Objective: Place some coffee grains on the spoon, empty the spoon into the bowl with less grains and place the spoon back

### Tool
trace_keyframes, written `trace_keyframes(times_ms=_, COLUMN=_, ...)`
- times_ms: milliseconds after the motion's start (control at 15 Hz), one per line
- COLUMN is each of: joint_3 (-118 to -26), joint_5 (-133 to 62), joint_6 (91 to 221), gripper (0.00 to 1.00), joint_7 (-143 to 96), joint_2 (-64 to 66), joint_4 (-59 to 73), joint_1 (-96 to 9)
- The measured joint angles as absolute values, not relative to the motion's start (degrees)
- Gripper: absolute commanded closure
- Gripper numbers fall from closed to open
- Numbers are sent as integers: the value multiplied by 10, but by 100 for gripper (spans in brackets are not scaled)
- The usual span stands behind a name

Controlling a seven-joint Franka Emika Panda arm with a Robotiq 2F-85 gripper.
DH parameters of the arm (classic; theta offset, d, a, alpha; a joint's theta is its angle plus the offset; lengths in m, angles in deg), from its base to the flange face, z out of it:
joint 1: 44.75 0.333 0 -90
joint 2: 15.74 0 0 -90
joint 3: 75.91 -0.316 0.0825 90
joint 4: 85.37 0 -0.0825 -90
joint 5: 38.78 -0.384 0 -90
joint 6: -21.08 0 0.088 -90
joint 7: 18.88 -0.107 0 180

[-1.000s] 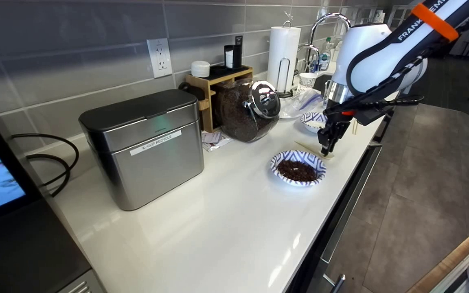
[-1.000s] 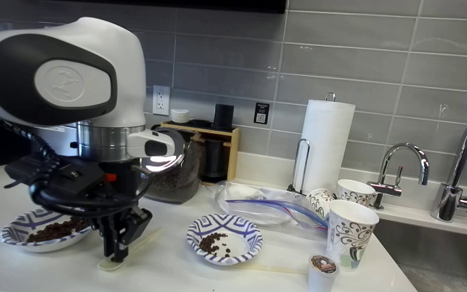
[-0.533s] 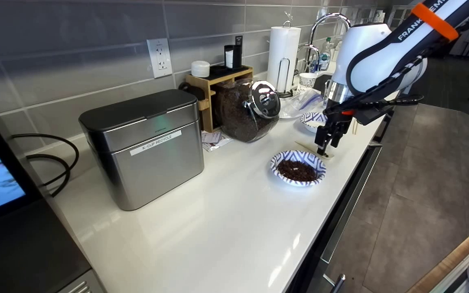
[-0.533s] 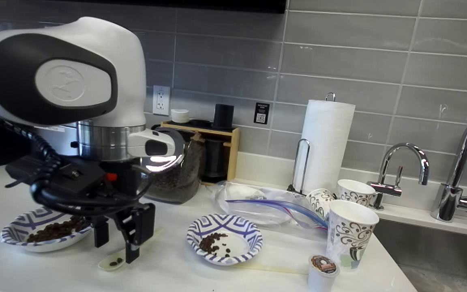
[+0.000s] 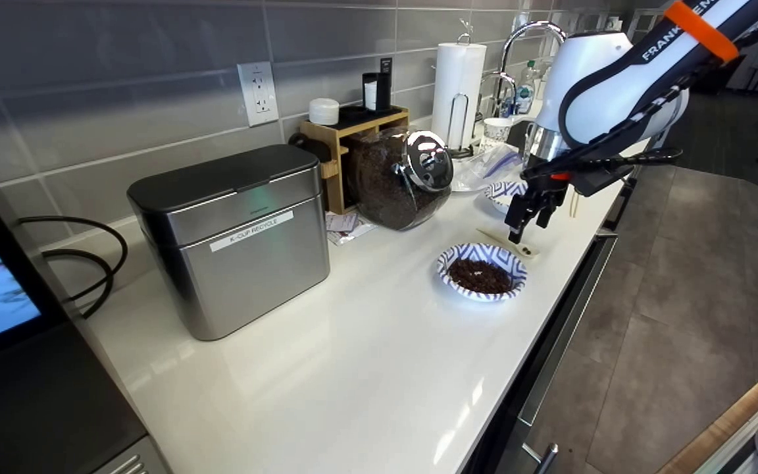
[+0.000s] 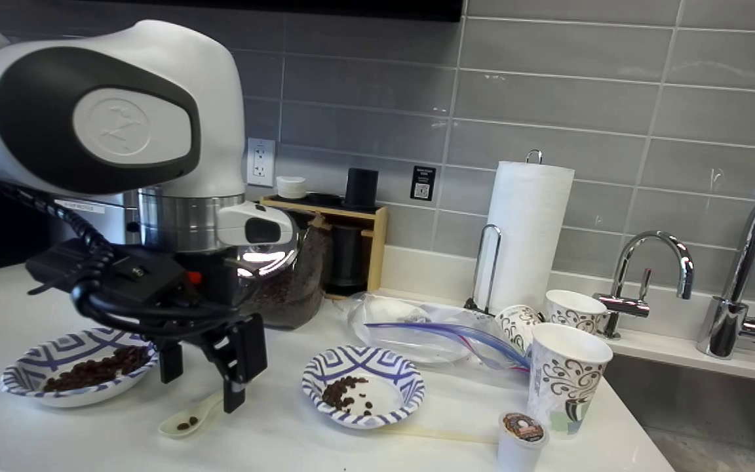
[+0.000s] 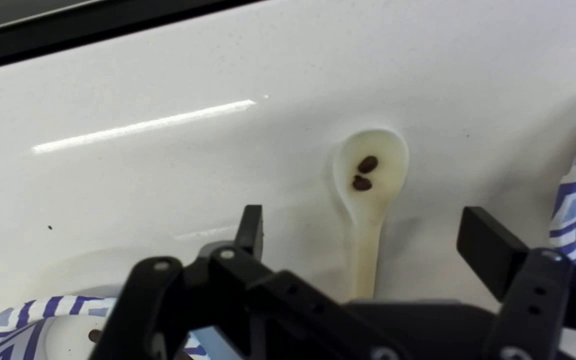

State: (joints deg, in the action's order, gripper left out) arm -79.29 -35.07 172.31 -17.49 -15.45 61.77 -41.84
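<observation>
Gripper [image 6: 202, 388] hangs above the counter [image 5: 353, 368], its two fingers [image 7: 490, 250] spread well apart. Between them in the wrist view lies the spoon [image 7: 369, 215], apart from both, its hollow end toward twelve o'clock and its handle running to six, where the gripper's body hides the rest. Two dark coffee grains [image 7: 368, 164] sit close together in that hollow.

In an exterior view, taking the fingertips as the dial's centre, the spoon's hollow rests on the counter at seven o'clock, and a finger covers part of the handle. At three o'clock stands the bowl with less grains [image 6: 384, 396], blue-and-white and pale inside, with a small dark heap at its own nine o'clock and a few loose ones beside it. At nine o'clock the fuller bowl [image 6: 79, 398], alike in pattern, carries a broad dark mass.

Farther out, a glass jar [image 6: 289, 295] with a metal lid sits between one and two o'clock, a paper towel roll [image 6: 525, 236] upright near two, and a paper cup [image 6: 564, 380] at three with a lidded pod [image 6: 523, 449] just beside it. In an exterior view, a steel bin [image 5: 260, 276] stands well apart at nine o'clock from the gripper.
</observation>
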Motion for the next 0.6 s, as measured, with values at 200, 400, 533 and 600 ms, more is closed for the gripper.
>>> trace_keyframes(times_ms=200, joint_3=-793, joint_5=-351, joint_6=1723, gripper=0, joint_7=-175, joint_2=-154, joint_4=617, joint_1=-418)
trace_keyframes(times_ms=400, joint_3=-793, joint_5=-355, joint_6=1723, gripper=0, joint_7=-175, joint_2=-154, joint_4=617, joint_1=-418)
trace_keyframes(times_ms=533, joint_3=-792, joint_5=-370, joint_6=1724, gripper=0, joint_7=-174, joint_2=-149, joint_4=610, joint_1=-419)
trace_keyframes(times_ms=600, joint_3=-792, joint_5=-377, joint_6=1724, gripper=0, joint_7=-174, joint_2=-144, joint_4=604, joint_1=-419)
